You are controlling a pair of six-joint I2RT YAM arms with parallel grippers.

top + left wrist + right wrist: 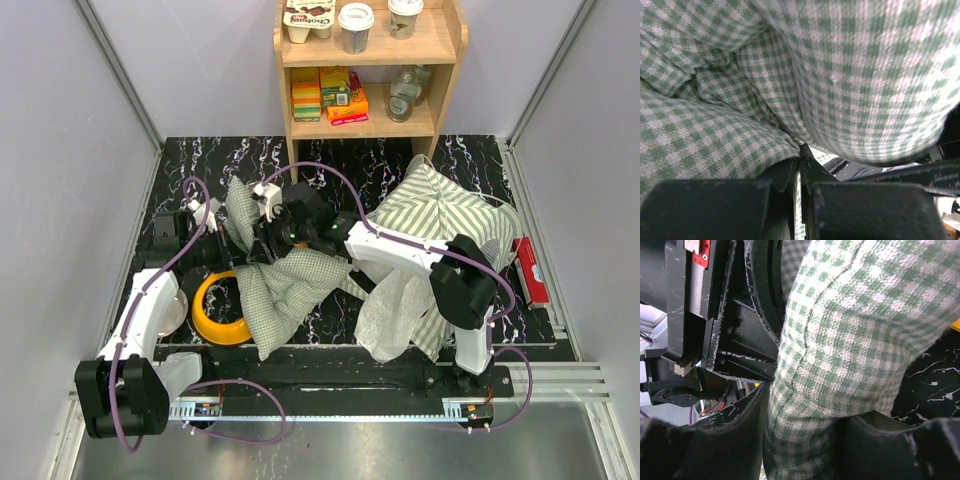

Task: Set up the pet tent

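The pet tent [445,215], striped sage-green and white with a white mesh panel [390,310], lies crumpled at the right of the table, under my right arm. Both grippers meet over the table's left part on a green-and-white checked cushion [285,290], not on the tent. My left gripper [243,246] is shut on a thin edge of the cushion [865,75]; in the left wrist view the gripper [801,166] pinches a seam. My right gripper [287,232] is half open around a thick fold of the cushion [855,340]; in the right wrist view the fold sits between the fingers.
A yellow ring-shaped bowl holder [215,312] lies under the cushion's left side. A wooden shelf [365,110] with boxes, jars and cups stands at the back. A red box [530,270] lies at the table's right edge. The table top is black marble [200,160].
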